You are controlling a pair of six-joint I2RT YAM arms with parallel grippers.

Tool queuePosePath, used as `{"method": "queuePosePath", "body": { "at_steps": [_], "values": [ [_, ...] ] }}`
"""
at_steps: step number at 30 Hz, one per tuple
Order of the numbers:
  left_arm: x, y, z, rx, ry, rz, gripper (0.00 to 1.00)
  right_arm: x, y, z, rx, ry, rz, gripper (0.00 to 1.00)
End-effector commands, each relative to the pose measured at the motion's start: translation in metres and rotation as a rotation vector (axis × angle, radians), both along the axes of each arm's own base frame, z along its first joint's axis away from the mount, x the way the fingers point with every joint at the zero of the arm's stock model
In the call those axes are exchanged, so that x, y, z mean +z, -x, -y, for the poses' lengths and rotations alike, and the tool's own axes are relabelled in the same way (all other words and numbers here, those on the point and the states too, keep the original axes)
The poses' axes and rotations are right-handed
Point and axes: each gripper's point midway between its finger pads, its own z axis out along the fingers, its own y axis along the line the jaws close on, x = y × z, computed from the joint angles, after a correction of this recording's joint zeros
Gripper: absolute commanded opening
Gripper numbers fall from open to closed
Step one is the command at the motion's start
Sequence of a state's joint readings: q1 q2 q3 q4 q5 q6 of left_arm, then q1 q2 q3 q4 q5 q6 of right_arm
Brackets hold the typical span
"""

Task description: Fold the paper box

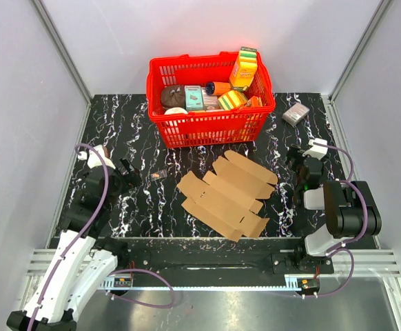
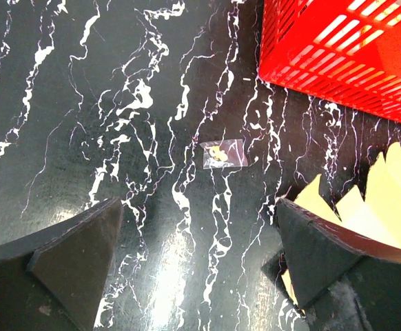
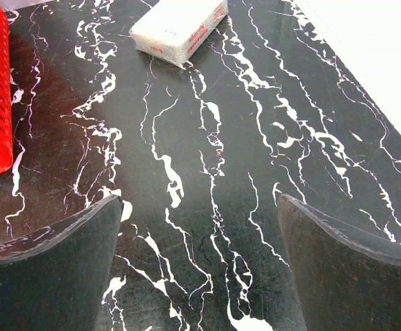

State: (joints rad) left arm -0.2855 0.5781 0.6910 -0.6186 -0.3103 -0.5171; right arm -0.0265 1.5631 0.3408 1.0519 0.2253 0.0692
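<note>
Brown kraft paper box (image 1: 228, 194) is lying flat & unfolded on the black marble table (image 1: 118, 124), just in front of the red basket (image 1: 207, 127). Left gripper (image 1: 123, 174) is hovering to its left, right gripper (image 1: 298, 164) opposite, both w/ jaws spread wide, holding nothing. Tiny clear baggie (image 2: 224, 153) is lying ahead of the left one.

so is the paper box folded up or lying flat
Lying flat: the paper box is an unfolded sheet, flaps spread on the table.
</note>
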Motion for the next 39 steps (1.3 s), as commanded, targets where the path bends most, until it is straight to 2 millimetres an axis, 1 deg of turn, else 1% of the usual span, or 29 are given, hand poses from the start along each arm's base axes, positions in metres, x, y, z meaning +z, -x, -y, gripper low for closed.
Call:
{"method": "queuePosePath", "body": {
  "at_steps": [1, 4, 8, 16, 20, 23, 26, 30, 33, 34, 35, 36, 37, 38, 39],
  "values": [
    [0.006, -0.006, 0.005, -0.023, 0.011, 0.038, 0.99, 0.018, -0.007, 0.005, -0.027, 0.004, 0.06, 1.0],
    [0.006, -0.005, 0.002, -0.018, 0.0, 0.052, 0.99, 0.017, -0.007, 0.005, -0.024, 0.004, 0.059, 1.0],
    [0.006, -0.004, 0.009, -0.066, 0.004, 0.064, 0.99, 0.019, -0.007, 0.005, -0.027, 0.004, 0.062, 1.0],
    [-0.001, -0.003, 0.007, -0.051, -0.001, 0.052, 0.99, 0.018, -0.007, 0.005, -0.027, 0.005, 0.057, 1.0],
    [-0.006, -0.002, 0.001, -0.003, 0.013, 0.054, 0.99, 0.017, -0.007, 0.005, -0.027, 0.004, 0.056, 1.0],
    [-0.009, -0.003, 0.003, -0.009, 0.028, 0.059, 0.99, 0.018, -0.008, 0.005, -0.027, 0.004, 0.059, 1.0],
    [-0.014, -0.005, 0.009, -0.031, 0.034, 0.03, 0.99, 0.018, -0.008, 0.005, -0.027, 0.004, 0.057, 1.0],
    [-0.012, -0.005, 0.03, -0.142, 0.074, 0.008, 0.99, 0.018, -0.008, 0.005, -0.027, 0.004, 0.057, 1.0],
    [-0.009, -0.004, 0.038, -0.187, 0.088, 0.019, 0.99, 0.017, -0.006, 0.005, -0.028, 0.007, 0.049, 1.0],
    [-0.007, -0.004, 0.038, -0.189, 0.091, 0.034, 0.99, 0.026, -0.005, 0.01, -0.063, -0.001, 0.093, 1.0],
    [-0.005, -0.003, 0.038, -0.19, 0.093, 0.042, 0.99, 0.024, 0.004, 0.011, -0.072, -0.005, 0.095, 1.0],
    [-0.004, -0.003, 0.038, -0.19, 0.098, 0.049, 0.99, 0.048, 0.008, 0.014, -0.09, -0.006, 0.158, 1.0],
    [0.0, -0.003, 0.039, -0.194, 0.104, 0.065, 0.99, 0.044, 0.016, 0.021, -0.14, -0.021, 0.118, 1.0],
    [0.001, -0.003, 0.041, -0.195, 0.121, 0.068, 0.99, 0.059, 0.013, 0.021, -0.148, -0.039, 0.125, 1.0],
    [0.004, -0.002, 0.046, -0.22, 0.138, 0.07, 0.99, 0.089, 0.017, 0.021, -0.163, -0.08, 0.169, 1.0]
  ]
}}
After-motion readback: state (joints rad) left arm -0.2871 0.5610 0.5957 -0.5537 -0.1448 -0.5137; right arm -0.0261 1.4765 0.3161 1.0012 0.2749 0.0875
